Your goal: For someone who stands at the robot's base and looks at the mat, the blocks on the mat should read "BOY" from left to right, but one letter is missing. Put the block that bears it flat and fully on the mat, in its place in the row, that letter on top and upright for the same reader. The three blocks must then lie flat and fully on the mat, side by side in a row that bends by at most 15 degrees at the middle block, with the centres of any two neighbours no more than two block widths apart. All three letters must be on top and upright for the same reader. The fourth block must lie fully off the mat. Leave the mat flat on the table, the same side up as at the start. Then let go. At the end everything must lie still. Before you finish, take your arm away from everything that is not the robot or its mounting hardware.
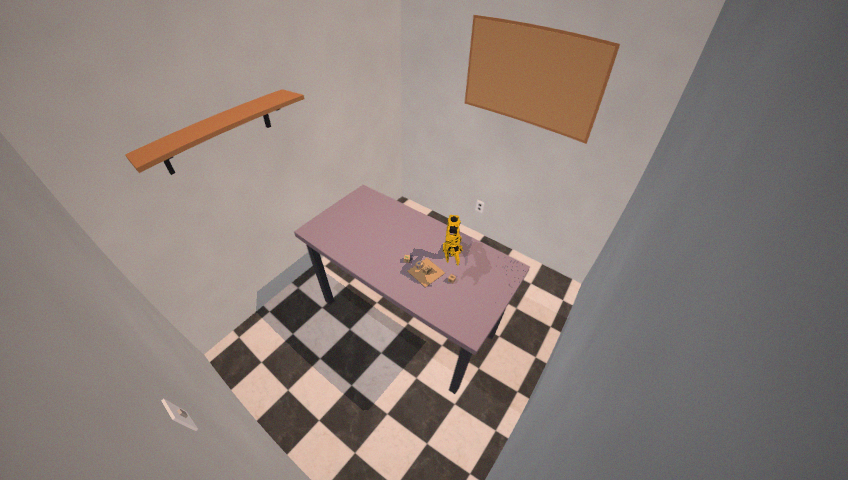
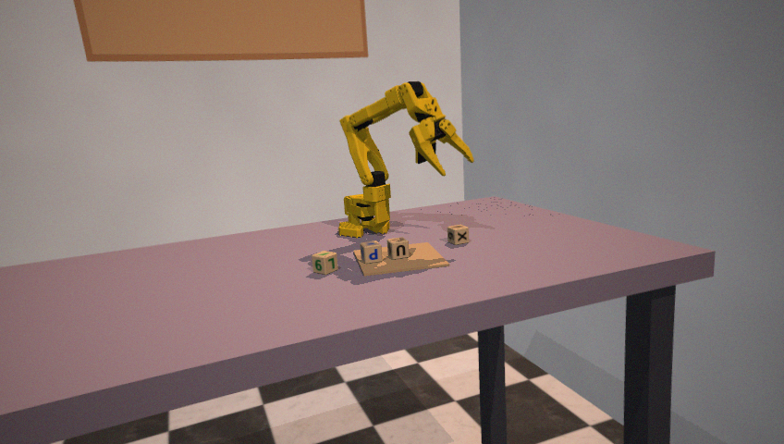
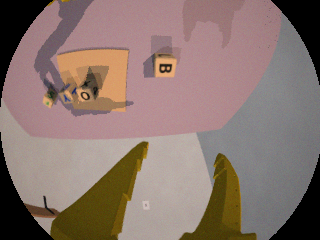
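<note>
The gripper [image 2: 449, 156] hangs high above the table [image 2: 165, 308], its jaws partly apart with nothing between them; in the wrist view only wall and table edge show in the gap. It points down and outward, away from the base [image 2: 349, 230]. The B block [image 3: 164, 66], the missing letter, lies well below it on bare table, off the mat [image 2: 423, 257], with its B on top; in the exterior view it is the block showing an X on its side [image 2: 458, 234]. As I judge it, the coming move turns on this: the block sits almost straight under the gripper and a little toward the mat, so the arm needs mainly a descent. From the base, the block lies to the left of the mat. On the mat stand two blocks, one reading O [image 3: 86, 94] nearer the B block and one beside it [image 3: 67, 94] whose top I cannot read. The open mat between the O and the B block looks like the slot. A fourth block [image 2: 324, 262] lies off the mat's far side.
</note>
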